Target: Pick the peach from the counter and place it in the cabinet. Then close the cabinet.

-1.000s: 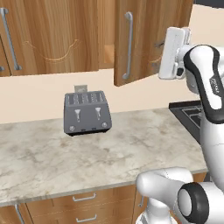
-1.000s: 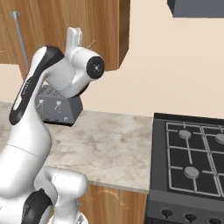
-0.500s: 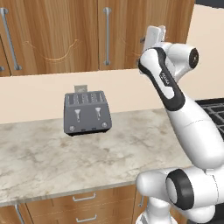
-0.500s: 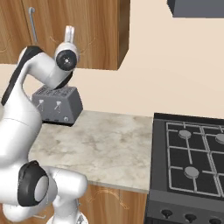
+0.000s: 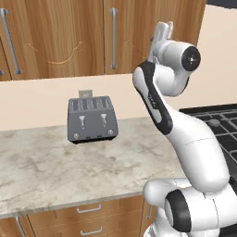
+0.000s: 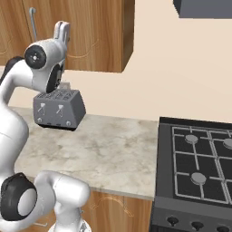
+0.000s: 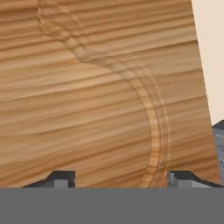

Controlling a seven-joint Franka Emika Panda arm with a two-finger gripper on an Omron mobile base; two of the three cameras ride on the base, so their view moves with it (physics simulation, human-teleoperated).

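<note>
Pressing close against the shut cabinet (image 5: 139, 37) door at upper centre of the left base view, gripper (image 7: 121, 178) fingertips spread apart, nothing between. Peach probably inside, unseen. Grey toaster (image 5: 91, 119) on the counter (image 5: 69, 171), lower left.

Below the raised gripper (image 5: 163, 31), the marbled counter (image 5: 60, 171) carries a grey toaster (image 5: 91, 119), standing upright near the back wall.

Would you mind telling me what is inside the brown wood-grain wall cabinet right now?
Nothing inside can be seen: the brown wood-grain wall cabinet has its door shut, covering the interior. The gripper faces the door's curved groove, fingers apart.
</note>
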